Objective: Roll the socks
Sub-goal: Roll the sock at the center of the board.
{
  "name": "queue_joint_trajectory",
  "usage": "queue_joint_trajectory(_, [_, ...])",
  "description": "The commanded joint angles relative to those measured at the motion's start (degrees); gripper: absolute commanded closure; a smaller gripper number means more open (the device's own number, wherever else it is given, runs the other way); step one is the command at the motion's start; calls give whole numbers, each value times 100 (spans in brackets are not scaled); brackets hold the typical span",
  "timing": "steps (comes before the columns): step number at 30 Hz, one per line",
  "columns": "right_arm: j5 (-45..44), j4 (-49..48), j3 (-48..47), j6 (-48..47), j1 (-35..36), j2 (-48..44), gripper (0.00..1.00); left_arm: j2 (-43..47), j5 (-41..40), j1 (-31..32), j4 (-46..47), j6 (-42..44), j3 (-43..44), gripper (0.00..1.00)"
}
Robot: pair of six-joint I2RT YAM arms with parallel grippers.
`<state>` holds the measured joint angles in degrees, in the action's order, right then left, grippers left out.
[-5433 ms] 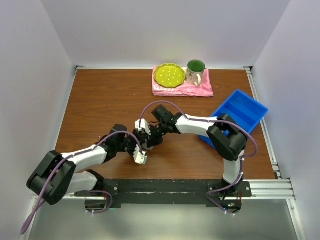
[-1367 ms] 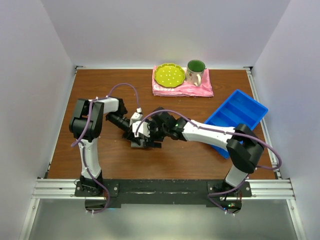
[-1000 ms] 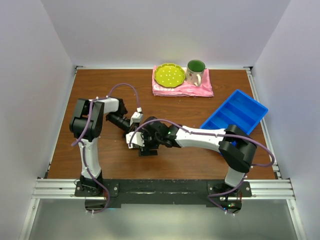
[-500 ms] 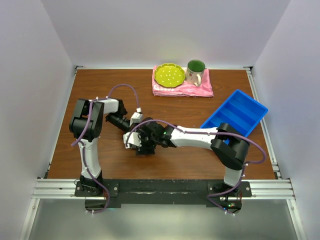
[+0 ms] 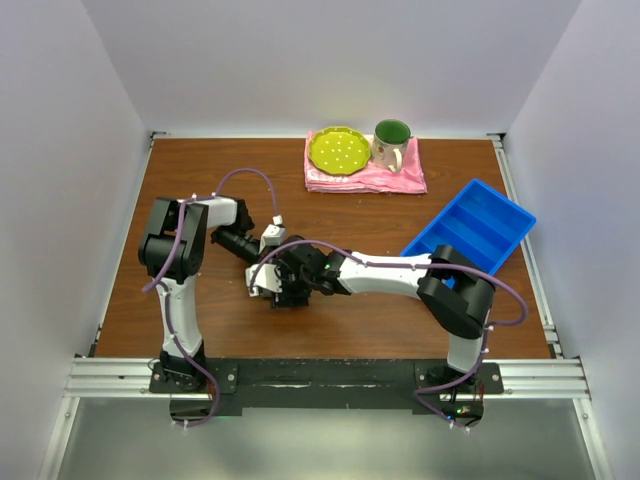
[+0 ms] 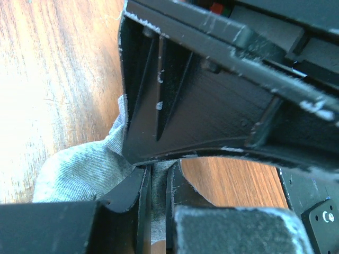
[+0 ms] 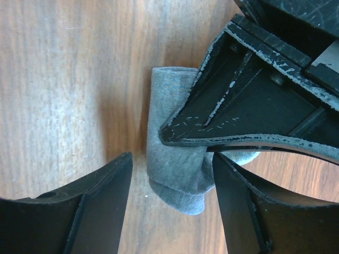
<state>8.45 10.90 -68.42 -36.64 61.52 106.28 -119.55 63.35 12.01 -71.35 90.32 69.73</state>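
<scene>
Left tool [image 6: 159, 177]: clamped on a fold of the grey sock [image 7: 170, 132], fabric pinched between its fingers. Right tool [image 7: 172, 159]: jaws apart, straddling the sock, gap visible on one side. Sock lies bunched on the wooden surface [image 5: 200, 180], near its middle, under both tools.

The sock [image 7: 169, 100] is plain light grey in a fine knit. The table [image 5: 200, 180] under it is reddish-brown wood with a straight grain. The left tool [image 6: 158, 182] and the right tool [image 7: 170, 164] are both black, scuffed with pale scratches. Also on the table are a pink cloth [image 5: 400, 182], a lime-yellow plate [image 5: 338, 150] with pale dots, a cream mug [image 5: 388, 148] with a green inside, and a bright blue tray [image 5: 470, 232]. The arms [image 5: 385, 275] are white and black, with purple cables [image 5: 240, 175].
</scene>
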Motion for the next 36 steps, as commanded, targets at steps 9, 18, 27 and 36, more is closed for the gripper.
queue_joint_trajectory(9, [-63, -237, -233, -97, 133, 174, 39, -218, -983, 29, 623, 20, -223, 100])
queue_joint_trajectory(18, [69, -237, -189, -97, 185, 183, 48, -227, -974, 29, 623, 29, -223, 100])
queue_joint_trajectory(27, [245, -140, -259, -62, 203, 270, 69, -183, -974, 29, 631, 20, -250, 100])
queue_joint_trajectory(36, [614, 53, -408, 52, 229, 446, 86, -95, -1000, 29, 851, -129, -302, 98])
